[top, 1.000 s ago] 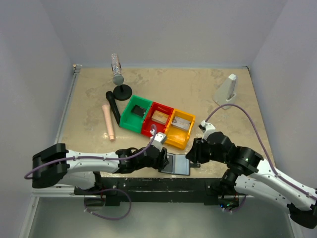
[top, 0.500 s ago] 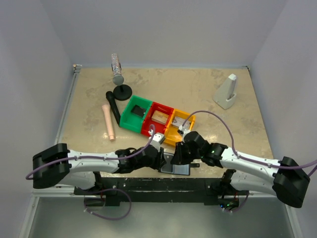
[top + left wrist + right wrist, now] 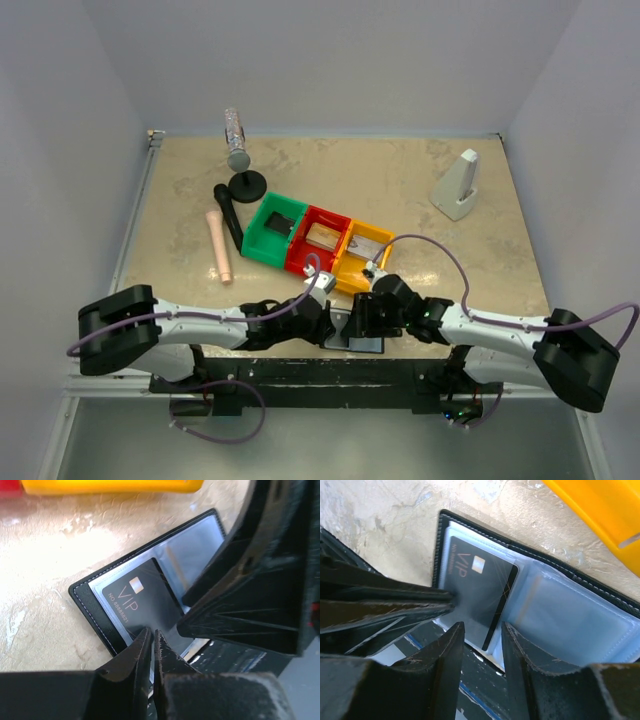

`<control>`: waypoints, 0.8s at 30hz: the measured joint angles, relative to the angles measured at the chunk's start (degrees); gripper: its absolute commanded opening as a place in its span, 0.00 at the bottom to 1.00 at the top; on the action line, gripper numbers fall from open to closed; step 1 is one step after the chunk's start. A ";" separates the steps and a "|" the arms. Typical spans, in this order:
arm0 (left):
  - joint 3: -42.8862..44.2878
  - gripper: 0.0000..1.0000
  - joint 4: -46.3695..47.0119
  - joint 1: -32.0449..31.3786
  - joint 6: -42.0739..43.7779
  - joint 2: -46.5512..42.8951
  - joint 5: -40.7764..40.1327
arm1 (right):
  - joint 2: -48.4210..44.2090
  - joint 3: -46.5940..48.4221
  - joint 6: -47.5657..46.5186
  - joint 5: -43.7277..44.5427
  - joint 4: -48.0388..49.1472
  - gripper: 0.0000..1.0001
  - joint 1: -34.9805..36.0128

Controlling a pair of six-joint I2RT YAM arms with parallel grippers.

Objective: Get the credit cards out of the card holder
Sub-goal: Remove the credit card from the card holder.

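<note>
Two arms meet over the card holder [image 3: 570, 612], which lies open at the near edge of the counter [image 3: 400, 190], just in front of the yellow bin [image 3: 362, 262]. 1 dark card [image 3: 142, 602] marked VIP sits in the left of its 2 clear panels, not yet out.

The step in hand looks like the first extraction. The left fingers [image 3: 135, 655] are almost together, only a thin slit between them, with their tips at the card's near edge. The right fingers [image 3: 445, 655] stand apart, straddling the card's near corner without gripping it.

The next move likely calls for a firm pinch on the card alone, then a slide along the sleeve while the other arm pins the holder.

Whether the left fingers grip card, sleeve or nothing cannot be told. From above, the grippers hide part of the holder. Glare leaves the right panel's contents unclear.
</note>
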 measured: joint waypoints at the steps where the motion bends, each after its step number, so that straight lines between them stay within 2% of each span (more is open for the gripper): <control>1: 0.00 0.09 -0.07 0.00 -0.33 0.83 0.00 | 0.20 -0.26 0.28 -0.04 0.87 0.41 0.00; 13: 0.17 0.00 -0.50 0.02 -2.97 3.72 -0.42 | 1.29 -1.60 1.88 0.00 5.05 0.41 0.00; 24: -0.68 0.03 0.63 0.02 -4.94 3.34 -0.83 | 0.79 -3.26 3.17 0.07 7.32 0.41 0.00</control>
